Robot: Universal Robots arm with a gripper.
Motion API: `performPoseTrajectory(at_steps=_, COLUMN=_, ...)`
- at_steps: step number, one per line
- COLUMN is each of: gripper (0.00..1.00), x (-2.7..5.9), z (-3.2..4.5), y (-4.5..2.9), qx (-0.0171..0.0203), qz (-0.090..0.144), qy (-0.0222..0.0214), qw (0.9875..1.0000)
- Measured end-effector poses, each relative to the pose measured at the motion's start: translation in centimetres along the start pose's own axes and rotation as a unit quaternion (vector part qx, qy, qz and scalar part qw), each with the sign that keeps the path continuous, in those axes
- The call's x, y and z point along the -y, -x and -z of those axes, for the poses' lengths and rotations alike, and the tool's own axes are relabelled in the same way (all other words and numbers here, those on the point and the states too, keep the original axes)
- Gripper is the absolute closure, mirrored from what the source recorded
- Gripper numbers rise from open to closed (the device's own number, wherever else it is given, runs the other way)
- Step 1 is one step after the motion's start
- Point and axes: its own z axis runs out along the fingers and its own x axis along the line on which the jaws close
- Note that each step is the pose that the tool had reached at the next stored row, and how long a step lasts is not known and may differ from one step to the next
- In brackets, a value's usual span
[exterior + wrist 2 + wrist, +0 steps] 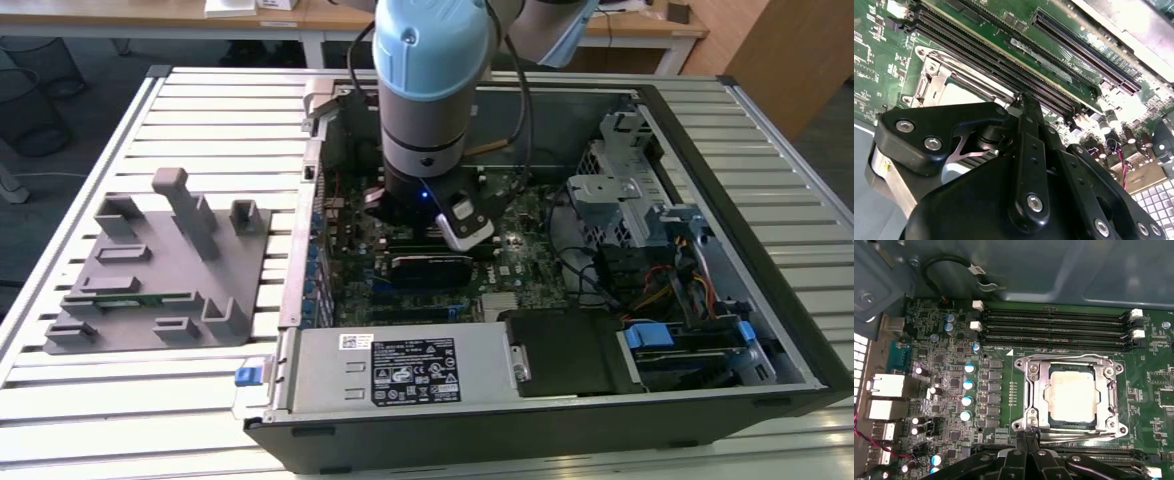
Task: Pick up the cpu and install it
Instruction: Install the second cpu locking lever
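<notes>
Four black memory slots (1054,322) run along one side of the socket frame (1031,390), capacitors (968,385) along another. Cpu (1072,392) lies flat in the socket, square, pale matte metal lid, edges parallel to the frame. Gripper (1026,436) hangs just beside the frame edge, fingertips (1023,440) pinched together, holding nothing.

Case walls (694,180) around open motherboard (954,390)

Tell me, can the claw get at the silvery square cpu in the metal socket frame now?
Probably yes: the claw sits at the frame's edge, and nothing covers the silvery square cpu.
</notes>
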Motion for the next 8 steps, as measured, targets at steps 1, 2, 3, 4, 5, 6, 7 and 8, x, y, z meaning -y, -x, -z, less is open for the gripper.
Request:
performPoseTrajectory(at_steps=1, gripper=0.89, x=0.1, z=0.01, y=-0.06, qx=0.0001, qz=0.0, qy=0.0032, qw=1.0)
performPoseTrajectory(at_steps=2, gripper=0.89, x=0.21, z=0.02, y=-0.11, qx=0.0002, qz=0.0, qy=0.0063, qw=1.0)
performPoseTrajectory(at_steps=3, gripper=0.89, x=0.33, z=0.03, y=-0.14, qx=0.0003, qz=0.0, qy=0.0095, qw=1.0)
performPoseTrajectory(at_steps=4, gripper=0.89, x=0.45, z=0.04, y=-0.17, qx=0.0003, qz=0.0, qy=0.0122, qw=0.9999)
performPoseTrajectory(at_steps=5, gripper=0.89, x=0.58, z=0.05, y=-0.2, qx=0.0004, qz=0.0, qy=0.0147, qw=0.9999)
performPoseTrajectory(at_steps=6, gripper=0.89, x=0.69, z=0.07, y=-0.22, qx=0.0005, qz=0.0, qy=0.0171, qw=0.9999)
performPoseTrajectory(at_steps=7, gripper=0.89, x=0.79, z=0.09, y=-0.24, qx=0.0005, qz=0.0, qy=0.0198, qw=0.9998)
performPoseTrajectory(at_steps=8, gripper=0.89, x=0.88, z=0.1, y=-0.25, qx=0.0006, qz=0.0, qy=0.0224, qw=0.9997)
